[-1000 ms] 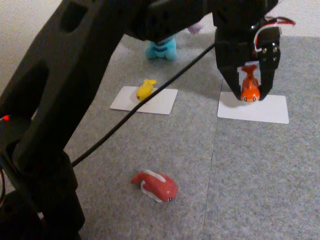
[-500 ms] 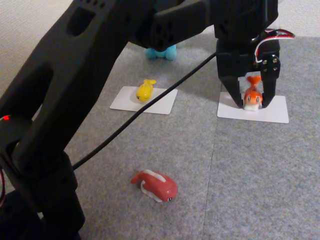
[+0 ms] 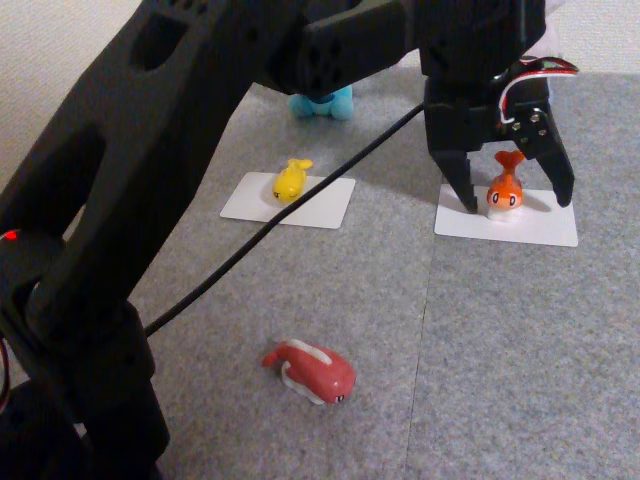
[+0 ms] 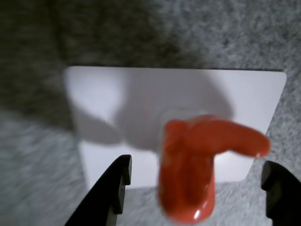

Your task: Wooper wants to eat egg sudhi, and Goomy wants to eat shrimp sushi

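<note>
The orange shrimp sushi (image 3: 502,193) stands on the right white card (image 3: 540,226); in the wrist view the shrimp sushi (image 4: 197,162) is a blurred orange shape on that card (image 4: 117,94). My gripper (image 3: 516,196) is open, its fingers on either side of the shrimp without touching it; the gripper (image 4: 197,188) shows as two dark fingertips (image 4: 115,186) at the bottom edge. The yellow egg sushi (image 3: 290,180) sits on the left white card (image 3: 310,205). Blue Wooper (image 3: 322,103) is mostly hidden behind the arm. A pale sliver at the top right may be Goomy (image 3: 552,42).
A red-pink sushi toy with a white stripe (image 3: 312,371) lies on the grey carpet in front. The black arm and its cable (image 3: 250,245) cross the left half of the fixed view. Open carpet lies at the lower right.
The gripper lowered the shrimp sushi onto the right card, then opened its fingers and let go. The shrimp now stands free on the card.
</note>
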Available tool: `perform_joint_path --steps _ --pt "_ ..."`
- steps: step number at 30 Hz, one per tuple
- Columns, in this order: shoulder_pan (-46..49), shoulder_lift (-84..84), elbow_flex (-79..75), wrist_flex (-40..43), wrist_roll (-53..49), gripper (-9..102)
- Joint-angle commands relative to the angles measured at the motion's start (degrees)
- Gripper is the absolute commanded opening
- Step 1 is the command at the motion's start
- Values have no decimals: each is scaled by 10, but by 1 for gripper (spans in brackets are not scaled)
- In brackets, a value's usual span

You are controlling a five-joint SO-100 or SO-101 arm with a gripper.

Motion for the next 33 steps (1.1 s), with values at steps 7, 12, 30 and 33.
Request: perform_joint_path --steps 7,12,30,33 --pt "-76 174 -36 125 70 33" --pt "-112 239 -30 180 114 33" --pt "-169 410 105 182 185 33" --pt "-198 461 169 181 197 33"
